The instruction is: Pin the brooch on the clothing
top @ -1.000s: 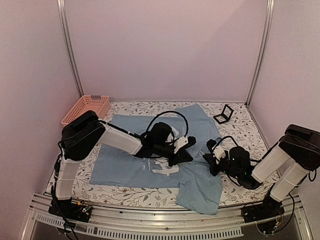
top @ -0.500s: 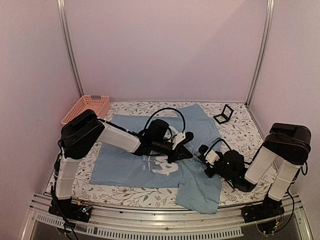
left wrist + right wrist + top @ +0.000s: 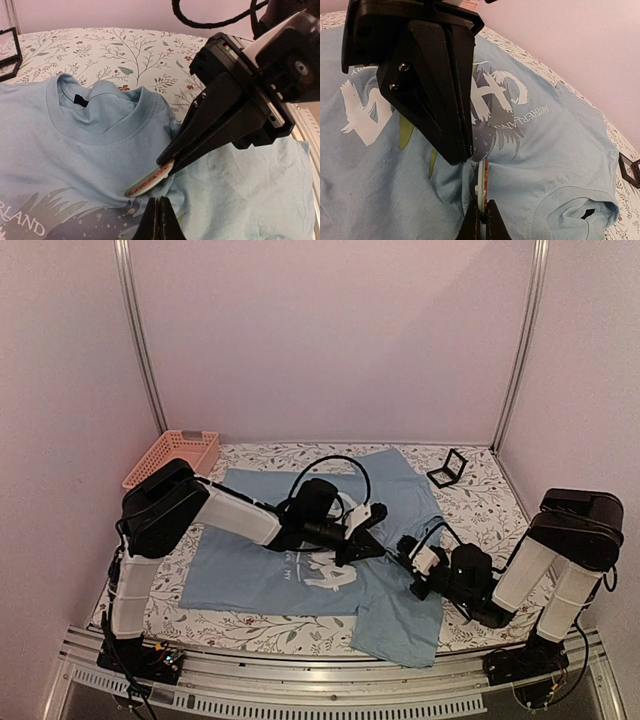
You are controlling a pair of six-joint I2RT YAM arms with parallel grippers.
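Observation:
The light blue T-shirt [image 3: 250,565] lies flat on the table, print up. My left gripper [image 3: 368,543] is shut with its tips pinching a raised fold of the T-shirt [image 3: 75,130] just below the collar. My right gripper [image 3: 405,552] comes from the right, tip to tip with the left. It is shut on the small round brooch [image 3: 483,182], held edge-on with its orange face and white back showing. In the left wrist view the brooch [image 3: 149,181] rests against the fabric right above my left gripper [image 3: 160,201]. The brooch cannot be made out in the top view.
A small black hinged case [image 3: 447,468] stands open at the back right of the floral tablecloth. A pink basket [image 3: 172,455] sits at the back left. The T-shirt's lower right part [image 3: 400,625] hangs toward the table's front edge.
My right gripper has moved left with the brooch until it meets the left gripper. The left gripper has risen slightly, and the T-shirt's chest area has puckered with it.

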